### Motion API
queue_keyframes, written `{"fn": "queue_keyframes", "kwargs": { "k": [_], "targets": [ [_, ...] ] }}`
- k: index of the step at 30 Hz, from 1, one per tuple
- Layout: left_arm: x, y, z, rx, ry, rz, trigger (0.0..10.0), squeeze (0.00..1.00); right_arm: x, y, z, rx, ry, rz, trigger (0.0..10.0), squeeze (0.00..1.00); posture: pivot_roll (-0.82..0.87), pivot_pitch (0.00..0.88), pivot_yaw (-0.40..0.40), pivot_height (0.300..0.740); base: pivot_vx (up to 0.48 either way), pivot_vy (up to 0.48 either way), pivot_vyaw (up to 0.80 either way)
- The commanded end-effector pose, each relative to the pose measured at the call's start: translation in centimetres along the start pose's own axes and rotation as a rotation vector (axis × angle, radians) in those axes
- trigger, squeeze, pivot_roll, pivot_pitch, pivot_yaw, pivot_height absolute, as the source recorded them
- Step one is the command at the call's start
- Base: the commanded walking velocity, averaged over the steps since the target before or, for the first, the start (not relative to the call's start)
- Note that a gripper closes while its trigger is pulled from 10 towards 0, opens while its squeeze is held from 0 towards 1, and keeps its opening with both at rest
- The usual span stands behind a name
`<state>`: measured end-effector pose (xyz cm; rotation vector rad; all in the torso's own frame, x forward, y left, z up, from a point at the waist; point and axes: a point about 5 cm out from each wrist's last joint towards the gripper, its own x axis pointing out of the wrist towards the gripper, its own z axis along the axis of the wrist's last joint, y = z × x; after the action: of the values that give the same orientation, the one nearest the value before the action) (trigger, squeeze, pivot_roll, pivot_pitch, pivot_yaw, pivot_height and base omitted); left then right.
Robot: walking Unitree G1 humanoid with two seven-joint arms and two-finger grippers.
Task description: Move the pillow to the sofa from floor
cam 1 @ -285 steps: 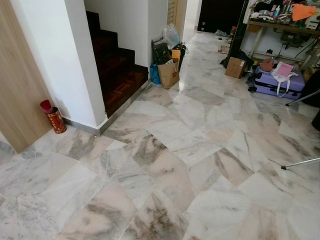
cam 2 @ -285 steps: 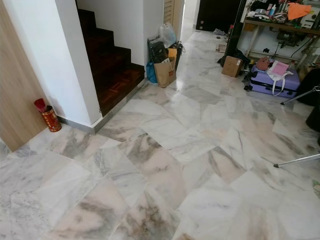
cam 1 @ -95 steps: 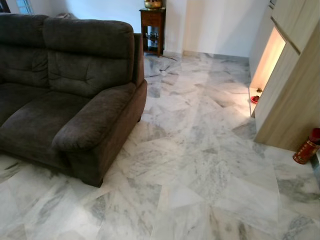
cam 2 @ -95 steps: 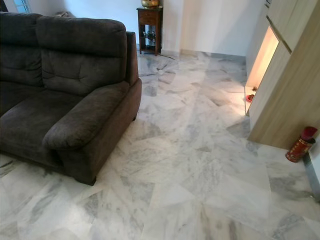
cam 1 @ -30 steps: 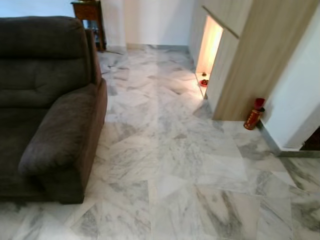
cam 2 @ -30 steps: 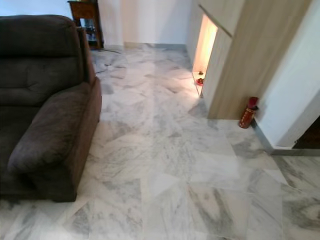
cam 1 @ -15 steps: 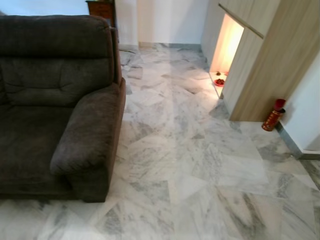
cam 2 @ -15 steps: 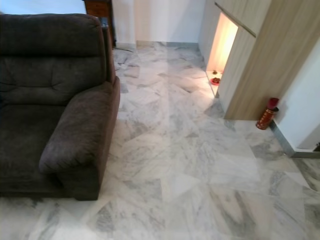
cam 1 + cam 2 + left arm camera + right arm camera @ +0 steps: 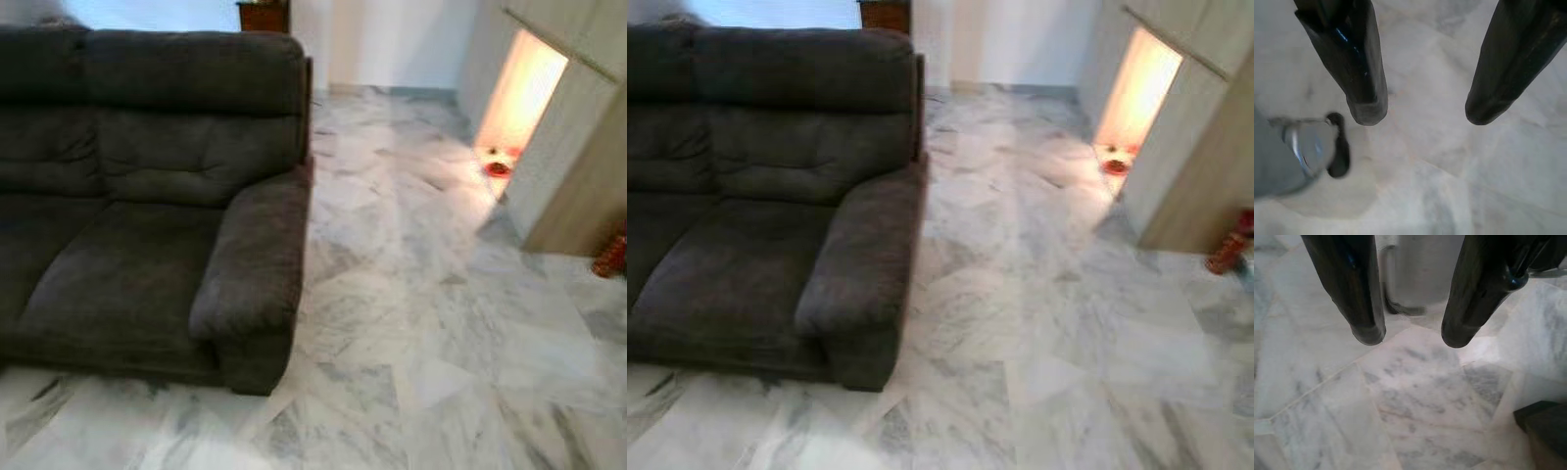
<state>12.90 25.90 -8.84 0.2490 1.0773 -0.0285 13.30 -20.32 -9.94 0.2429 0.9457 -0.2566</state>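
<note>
A dark brown fabric sofa [image 9: 147, 196] fills the left of the head views, its near armrest [image 9: 257, 257] ending by the marble floor [image 9: 421, 323]. No pillow can be made out on the floor or on the seat. My left gripper [image 9: 1420, 115] hangs open over pale marble, nothing between its fingers [image 9: 1364, 93]. My right gripper [image 9: 1413, 338] is open too, pointing down at veined marble tiles.
A wooden cabinet [image 9: 578, 186] with a lit niche [image 9: 524, 93] stands at the right, a red canister [image 9: 612, 257] at its foot. A small dark side table [image 9: 263, 14] sits behind the sofa. My own silver leg parts [image 9: 1420, 269] appear behind the right fingers.
The view has swung left: more of the sofa's seat and back shows, and the cabinet and red canister have slid toward the right edge. The picture is blurred from motion.
</note>
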Motion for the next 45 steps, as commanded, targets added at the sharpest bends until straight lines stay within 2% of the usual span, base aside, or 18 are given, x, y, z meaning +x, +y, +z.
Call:
{"fn": "queue_keyframes", "kwargs": {
  "k": [1,42,45],
  "targets": [
    [0.1,-0.6,-0.2,0.005,0.013,-0.014,10.0,0.0,-0.2,-1.0,-0.4,0.008,0.012,-0.029,10.0,0.0,0.07,0.046,0.024,0.74,0.0,0.48,0.0],
    [0.3,-1.3,0.2,0.006,0.015,-0.02,10.0,0.0,-0.2,-0.4,-0.5,-0.027,0.016,0.007,10.0,0.0,0.08,0.046,0.025,0.74,0.0,0.48,0.0],
    [0.4,-1.7,0.4,0.006,0.012,-0.023,10.0,0.0,-0.2,-0.4,-0.5,-0.035,0.017,0.007,10.0,0.0,0.08,0.043,0.022,0.74,0.0,0.48,0.68]
  ]
}}
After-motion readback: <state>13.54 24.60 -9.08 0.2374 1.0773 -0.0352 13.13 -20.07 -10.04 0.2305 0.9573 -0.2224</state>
